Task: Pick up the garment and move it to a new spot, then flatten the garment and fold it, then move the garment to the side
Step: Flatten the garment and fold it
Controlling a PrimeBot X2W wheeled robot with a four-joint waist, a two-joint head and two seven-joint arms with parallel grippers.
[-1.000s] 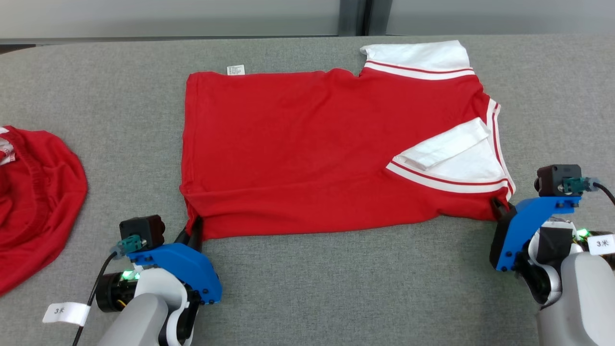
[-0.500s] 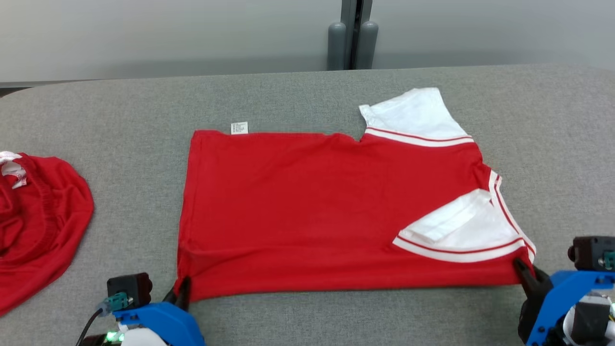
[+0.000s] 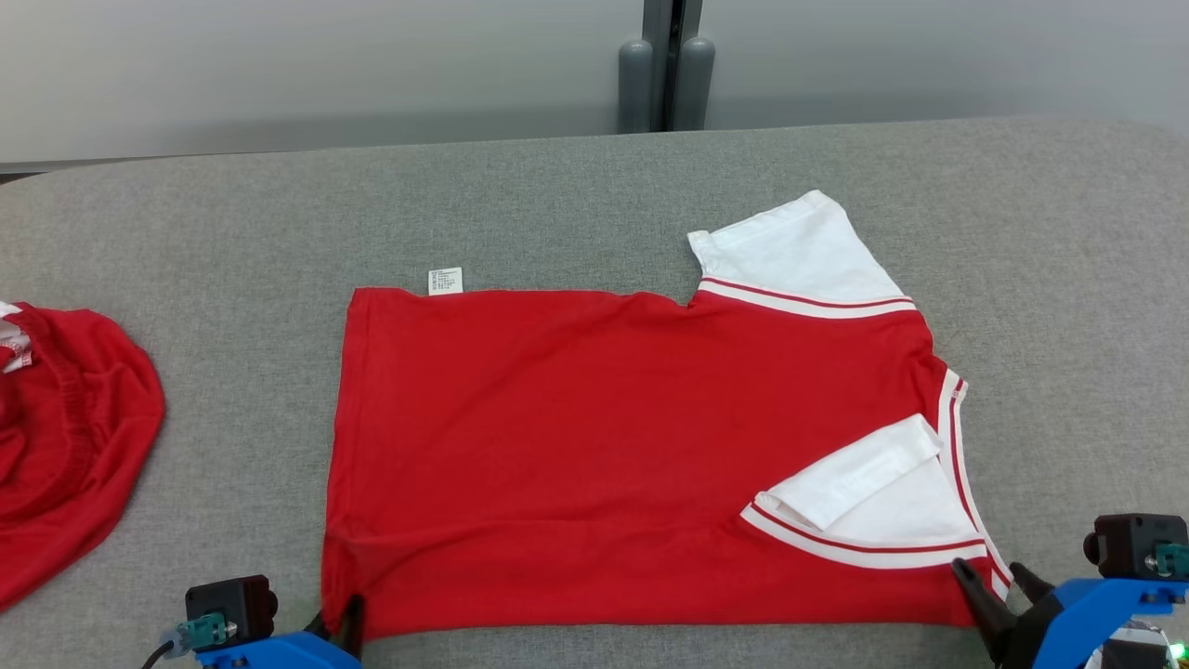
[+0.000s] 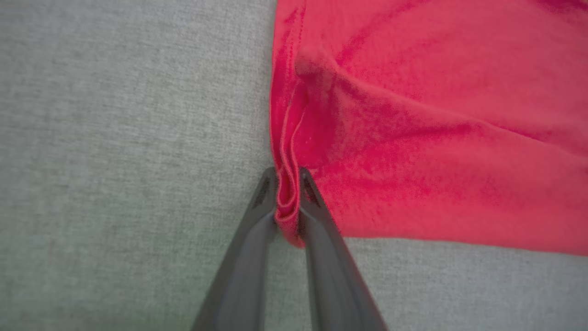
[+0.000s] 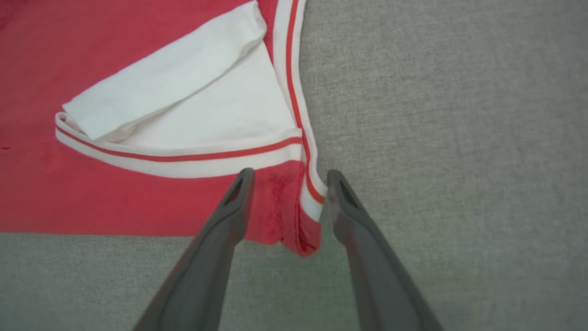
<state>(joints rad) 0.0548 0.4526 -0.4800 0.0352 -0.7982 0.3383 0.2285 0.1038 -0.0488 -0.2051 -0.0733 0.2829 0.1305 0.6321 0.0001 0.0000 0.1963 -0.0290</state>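
The red garment (image 3: pixel 594 446) lies flat on the grey table (image 3: pixel 557 204), with bare surface beyond its far and right edges and another red cloth (image 3: pixel 65 446) well to its left. The left gripper (image 4: pixel 288 184) clamps its near left corner. The right gripper (image 5: pixel 289 177) has its fingers apart, astride the near right corner.

Grey table (image 3: pixel 232 232), red shirt (image 3: pixel 576 446), red bundle (image 3: pixel 65 437)

No legible text; illegibly small print on the white tag (image 3: pixel 445 281) at the far edge of the garment (image 3: pixel 576 446).
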